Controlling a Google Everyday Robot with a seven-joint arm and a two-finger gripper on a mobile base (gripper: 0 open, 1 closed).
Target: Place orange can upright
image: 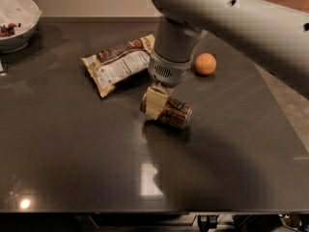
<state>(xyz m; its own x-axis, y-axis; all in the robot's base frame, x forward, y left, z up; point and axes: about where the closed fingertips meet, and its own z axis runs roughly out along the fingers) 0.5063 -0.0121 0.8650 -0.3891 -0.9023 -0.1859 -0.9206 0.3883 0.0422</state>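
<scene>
The orange can [173, 113] lies on its side on the dark table [72, 144], its silver end pointing right. It is bronze with dark swirls. My gripper [155, 100] comes down from the big grey arm [227, 18] onto the can's left part. One cream finger [153, 103] presses against the can's near side. The other finger is hidden behind the can. The gripper looks shut on the can, which still rests on the table.
A brown-and-cream snack bag [118, 62] lies just behind and left of the can. A round orange fruit [205, 64] sits behind and right. A white bowl [14, 21] stands at the far left corner. The table's front edge runs along the bottom.
</scene>
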